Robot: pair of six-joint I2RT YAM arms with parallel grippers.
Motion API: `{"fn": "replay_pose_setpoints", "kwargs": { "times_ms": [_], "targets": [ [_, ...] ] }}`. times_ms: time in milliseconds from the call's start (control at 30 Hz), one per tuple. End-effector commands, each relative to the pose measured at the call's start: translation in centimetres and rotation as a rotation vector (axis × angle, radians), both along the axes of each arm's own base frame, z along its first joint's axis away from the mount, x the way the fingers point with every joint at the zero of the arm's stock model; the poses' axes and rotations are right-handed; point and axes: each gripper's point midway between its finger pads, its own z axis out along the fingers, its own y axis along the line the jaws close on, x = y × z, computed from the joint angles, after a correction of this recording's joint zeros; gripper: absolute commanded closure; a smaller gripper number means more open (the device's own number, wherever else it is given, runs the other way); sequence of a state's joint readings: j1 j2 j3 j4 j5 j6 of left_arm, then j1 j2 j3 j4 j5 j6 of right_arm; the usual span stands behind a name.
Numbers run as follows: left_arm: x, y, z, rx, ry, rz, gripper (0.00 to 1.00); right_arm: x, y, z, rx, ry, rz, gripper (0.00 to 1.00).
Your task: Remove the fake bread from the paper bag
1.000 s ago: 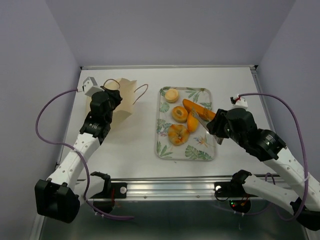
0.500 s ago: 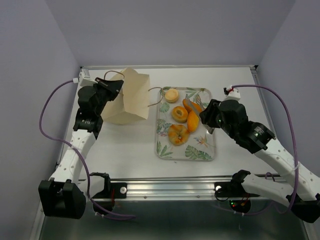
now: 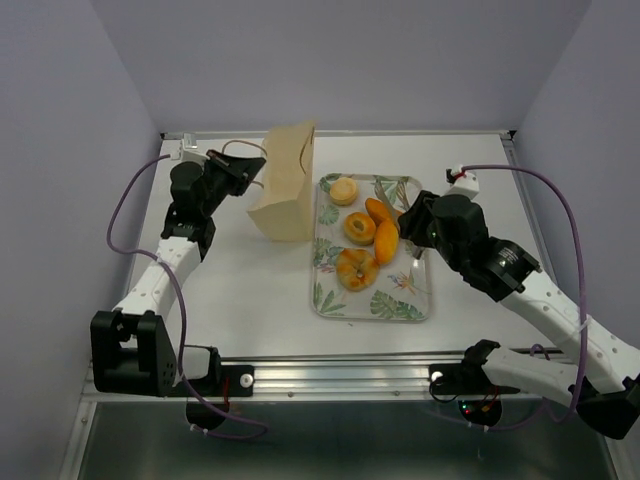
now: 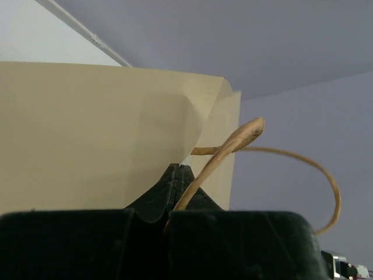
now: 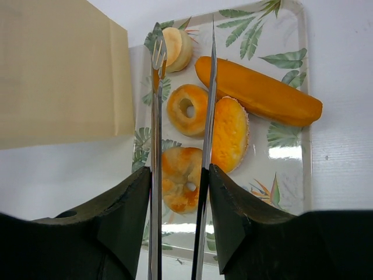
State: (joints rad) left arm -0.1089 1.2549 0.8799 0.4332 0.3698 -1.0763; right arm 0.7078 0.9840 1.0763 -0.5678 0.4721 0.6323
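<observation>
Behind tongs (image 5: 155, 116), ring bun (image 5: 175, 166) partly hidden; left gripper (image 4: 178, 175) pinches paper bag (image 4: 87, 128).

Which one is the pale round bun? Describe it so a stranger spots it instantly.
Find the leaf-patterned white tray right of the paper bag. At its far corner nearest the bag sits the pale round bun. Unlike its orange neighbours, it is cream-coloured with no hole.
</observation>
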Motion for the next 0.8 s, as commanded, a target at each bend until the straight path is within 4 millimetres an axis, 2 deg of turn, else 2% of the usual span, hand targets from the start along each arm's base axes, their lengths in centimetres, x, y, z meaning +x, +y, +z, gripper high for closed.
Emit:
{"fn": "replay_pose_setpoints", "kwargs": {
  "times_ms": [0, 133, 167, 200, 233, 267, 333, 367, 400, 533, 600, 633, 700, 733, 767],
  "targets": [
    [0.5, -0.4, -0.4, 0.002, 0.014, -0.034, 1.00, 1.3, -1.0, 2.6, 0.038, -0.092, -0.079, 0.51],
    [0.7, 0.5, -0.1, 0.033, 0.021, 0.022, 1.00, 1.7, -1.2, 2.0, 0.022, -0.080, -0.093, 0.51],
    [0.8, 1.0, 0.9, 0.043, 0.006, 0.049, 1.00, 1.8, -1.0, 1.7, 0.019, -0.072, -0.091, 0.51],
    [1.0, 1.9, 0.4, 0.077, 0.035, 0.102, 0.96, 2.0, -1.2, 1.7, 0.017, -0.070, -0.094, 0.51],
    [1.0, 2.2, 0.4, 0.095, 0.039, 0.117, 0.83, 2.3, -1.3, 1.5, 0.015, -0.065, -0.099, 0.51],
    [1.2, 2.5, 1.3, 0.108, 0.026, 0.134, 0.66, 2.3, -1.3, 1.4, 0.014, -0.064, -0.098, 0.51],
    [1.3, 3.0, 1.2, 0.137, 0.044, 0.153, 0.25, 2.9, -1.9, 1.0, 0.004, -0.056, -0.118, 0.51],
    [1.5, 3.0, 1.9, 0.155, 0.025, 0.152, 0.08, 3.1, -2.1, 1.0, 0.000, -0.058, -0.125, 0.51],
    [1.5, 2.9, 2.1, 0.163, 0.018, 0.143, 0.01, 3.6, -2.5, 0.8, -0.003, -0.052, -0.135, 0.51],
    [1.8, 3.0, 3.6, 0.200, -0.002, 0.143, 0.01, 4.9, -3.0, 0.2, 0.006, -0.040, -0.128, 0.51],
    [2.0, 3.5, 5.1, 0.236, -0.031, 0.165, 0.01, 5.5, -3.7, 0.1, -0.011, -0.039, -0.148, 0.51],
    [1.9, 4.0, 4.9, 0.254, -0.010, 0.190, 0.01, 5.8, -4.3, 0.3, -0.019, -0.047, -0.167, 0.51],
    [1.5, 4.9, 6.7, 0.303, -0.030, 0.227, 0.01, 6.9, -7.4, 0.6, -0.056, -0.059, -0.256, 0.51],
    [1.4, 5.2, 6.3, 0.325, -0.010, 0.236, 0.01, 7.0, -7.5, 0.7, -0.073, -0.067, -0.257, 0.51],
    [1.0, 5.4, 6.7, 0.342, -0.018, 0.242, 0.01, 7.6, -9.2, 0.8, -0.089, -0.075, -0.300, 0.51]
  ]
}}
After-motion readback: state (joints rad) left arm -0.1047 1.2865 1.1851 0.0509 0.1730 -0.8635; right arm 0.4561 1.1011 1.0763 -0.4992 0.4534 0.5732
